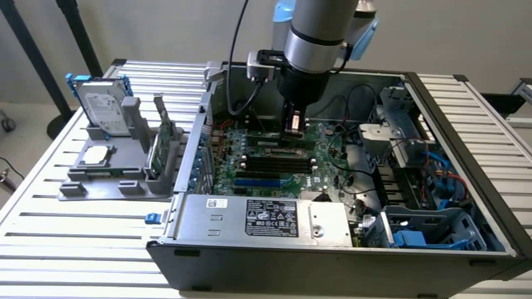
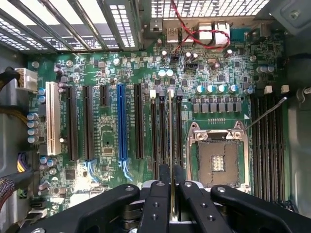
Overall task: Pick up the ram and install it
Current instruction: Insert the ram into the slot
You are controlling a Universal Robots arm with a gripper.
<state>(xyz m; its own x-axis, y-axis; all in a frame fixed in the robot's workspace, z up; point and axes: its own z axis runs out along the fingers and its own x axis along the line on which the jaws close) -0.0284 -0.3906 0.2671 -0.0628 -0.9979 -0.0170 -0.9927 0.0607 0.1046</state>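
The gripper [image 2: 171, 171] stands inside the open computer case [image 1: 332, 271], fingers [image 2: 159, 194] clenched on the ram [image 2: 171, 121], held edge-on over the motherboard's [image 2: 108, 138] black memory slots beside the processor socket [image 2: 218, 161].

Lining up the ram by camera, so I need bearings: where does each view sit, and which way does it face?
Exterior view: raised, off the arm, looking down into the open case; arm and gripper show.
Wrist view: on the wrist, looking along the fingers onto the motherboard; fingers grip the ram.
Shared: gripper, motherboard, CPU socket.
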